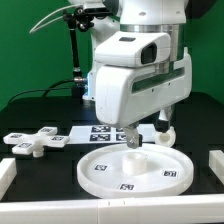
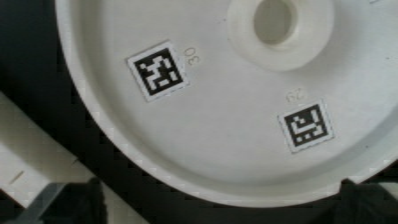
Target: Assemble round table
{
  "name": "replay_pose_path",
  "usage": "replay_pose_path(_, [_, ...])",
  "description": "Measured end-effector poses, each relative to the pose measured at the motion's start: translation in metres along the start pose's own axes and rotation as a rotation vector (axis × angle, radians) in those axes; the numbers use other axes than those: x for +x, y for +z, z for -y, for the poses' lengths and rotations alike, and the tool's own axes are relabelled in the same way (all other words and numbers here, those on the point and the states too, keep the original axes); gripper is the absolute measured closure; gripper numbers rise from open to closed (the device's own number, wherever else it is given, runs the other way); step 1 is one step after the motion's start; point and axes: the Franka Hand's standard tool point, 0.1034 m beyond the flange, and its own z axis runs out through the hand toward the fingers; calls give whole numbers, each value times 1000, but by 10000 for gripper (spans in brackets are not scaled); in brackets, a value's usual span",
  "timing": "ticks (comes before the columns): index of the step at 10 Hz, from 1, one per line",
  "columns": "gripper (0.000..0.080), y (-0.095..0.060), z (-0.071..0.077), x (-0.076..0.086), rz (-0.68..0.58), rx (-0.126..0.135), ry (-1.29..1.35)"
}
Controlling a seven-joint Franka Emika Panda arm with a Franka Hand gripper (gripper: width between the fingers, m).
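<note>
The claw (image 1: 130, 142) hangs straight down under the arm's bulky white wrist, its tips just over the middle of the round disc (image 1: 133, 166). In the wrist view the claw (image 2: 210, 205) is released. Its two dark fingers (image 2: 50, 203) show only as blurred shapes standing wide apart, and nothing lies between them except the disc (image 2: 196, 110) below. Whether the tips touch the disc cannot be told from either view. That close view also shows the disc's central hole (image 2: 276, 22) and two black-and-white square tags (image 2: 157, 70) on its flat face. In the exterior view the disc lies flat on the dark surface (image 1: 55, 168) at the front centre, rim up, with several tags on its face. From the disc, the cross-shaped foot piece (image 1: 35, 143) rests on the surface at about ten o'clock, well apart from it. The marker board (image 1: 100, 131) lies at about eleven o'clock, partly hidden behind the arm. At about one o'clock, just beside the arm, a small white shape is probably the cylinder leg (image 1: 164, 128), though it is partly covered. White border rails (image 1: 6, 172) sit at the front corners, at the disc's nine and three o'clock.
</note>
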Motion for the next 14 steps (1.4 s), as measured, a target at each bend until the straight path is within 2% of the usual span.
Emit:
replay_pose_path(5, [150, 0, 0, 0, 0, 0, -1])
replay_pose_path(6, [150, 2, -1, -4, -1, 1, -20])
replay_pose_path(7, [150, 8, -2, -14, -9, -7, -30])
replay_pose_path(8, [150, 17, 5, -24, -29, -23, -36])
replay_pose_path(9, [150, 29, 16, -34, -35, -24, -36])
replay_pose_path(11, [150, 49, 26, -41, -50, -30, -37])
replay_pose_path(14, [150, 63, 32, -44, -51, -26, -36])
